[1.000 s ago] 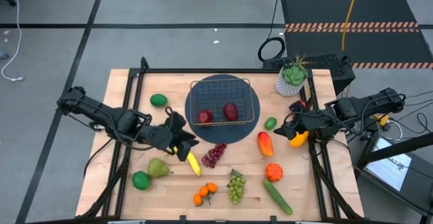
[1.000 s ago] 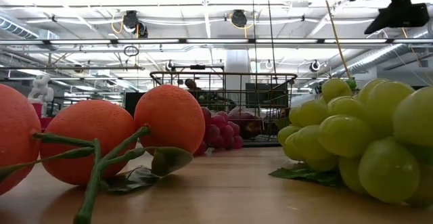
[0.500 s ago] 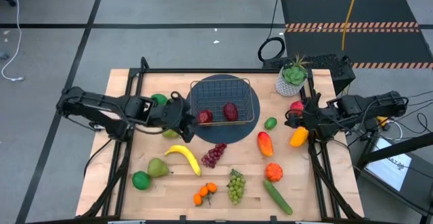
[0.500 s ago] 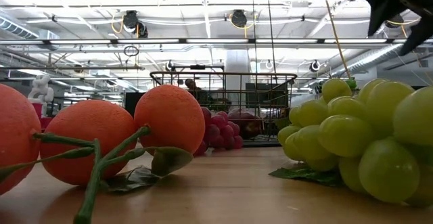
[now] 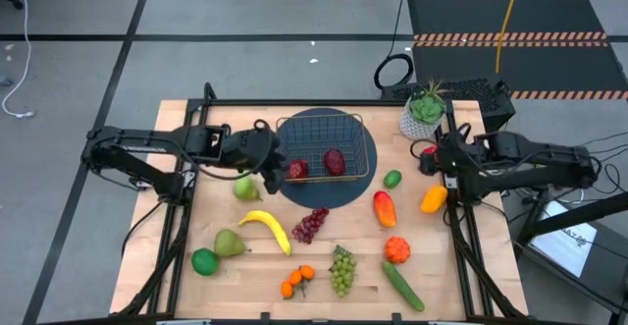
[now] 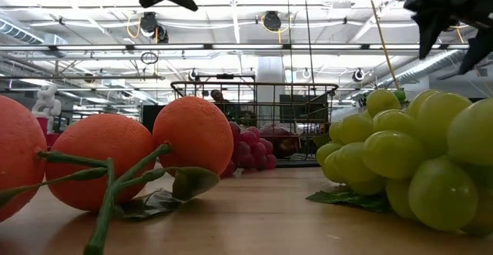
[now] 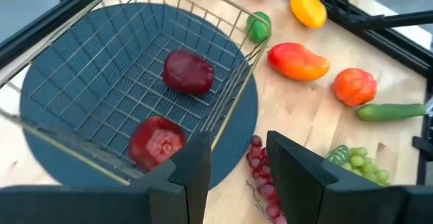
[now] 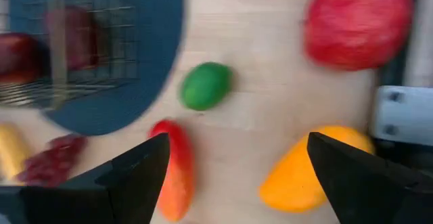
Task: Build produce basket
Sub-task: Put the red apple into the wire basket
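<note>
Produce is mostly out on the table, so I'd judge this job barely begun: the basket [image 5: 368,150], sitting on a round dark mat [image 5: 343,195] at the middle back, holds just two red fruits [image 5: 297,169], side by side on its floor. Everything else lies loose on the wood: a banana [image 5: 267,227], purple grapes [image 5: 311,224], green grapes [image 5: 341,269], oranges [image 5: 297,282], a cucumber [image 5: 402,286], a pear [image 5: 230,243], a lime [image 5: 204,261], a mango [image 5: 384,208], an orange pepper [image 5: 395,249], a small lime [image 5: 392,179], a yellow fruit [image 5: 433,199], a red apple [image 5: 429,155] and a green fruit [image 5: 245,186] just off the mat. From above, the left gripper [image 5: 275,164] is at the basket's left rim and the right gripper [image 5: 439,158] is beside the red apple, but that angle won't tell you what they carry. The wrist views do: the left gripper's fingers [image 7: 196,173] stand apart with only mat and grapes showing through the gap, and the right one's are spread wide with bare table between, so both are released and empty. Only the low view shows height, with both grippers hanging well above the tabletop and the basket seen far off behind the oranges
</note>
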`<state>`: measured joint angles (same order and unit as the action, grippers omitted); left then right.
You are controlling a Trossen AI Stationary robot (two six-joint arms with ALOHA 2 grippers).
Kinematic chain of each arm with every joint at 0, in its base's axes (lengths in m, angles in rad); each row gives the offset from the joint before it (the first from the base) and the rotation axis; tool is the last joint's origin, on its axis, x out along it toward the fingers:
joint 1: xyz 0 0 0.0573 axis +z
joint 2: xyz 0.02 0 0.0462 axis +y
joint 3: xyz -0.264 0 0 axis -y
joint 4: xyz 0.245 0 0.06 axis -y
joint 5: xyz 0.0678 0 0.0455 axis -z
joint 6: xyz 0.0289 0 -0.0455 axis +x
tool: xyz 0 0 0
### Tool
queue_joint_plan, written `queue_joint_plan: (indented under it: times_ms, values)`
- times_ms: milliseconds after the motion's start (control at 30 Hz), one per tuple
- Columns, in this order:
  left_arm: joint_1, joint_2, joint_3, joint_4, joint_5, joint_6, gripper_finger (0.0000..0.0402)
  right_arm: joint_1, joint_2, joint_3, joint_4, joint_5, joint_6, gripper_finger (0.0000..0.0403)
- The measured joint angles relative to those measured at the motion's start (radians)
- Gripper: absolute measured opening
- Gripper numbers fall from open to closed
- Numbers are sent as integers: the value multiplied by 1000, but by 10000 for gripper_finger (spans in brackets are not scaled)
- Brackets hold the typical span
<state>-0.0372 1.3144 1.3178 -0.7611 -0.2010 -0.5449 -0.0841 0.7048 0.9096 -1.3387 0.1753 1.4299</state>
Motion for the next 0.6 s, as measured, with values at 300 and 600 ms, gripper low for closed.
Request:
queue_joint_plan:
  times_ms: [300,600]
  values:
    - [42,0,0,34,23,-8,143,-313,56,0,67,-26,-292,384]
    - [77,0,0,35,72,-10,143,-579,248,0,27,-124,-585,397]
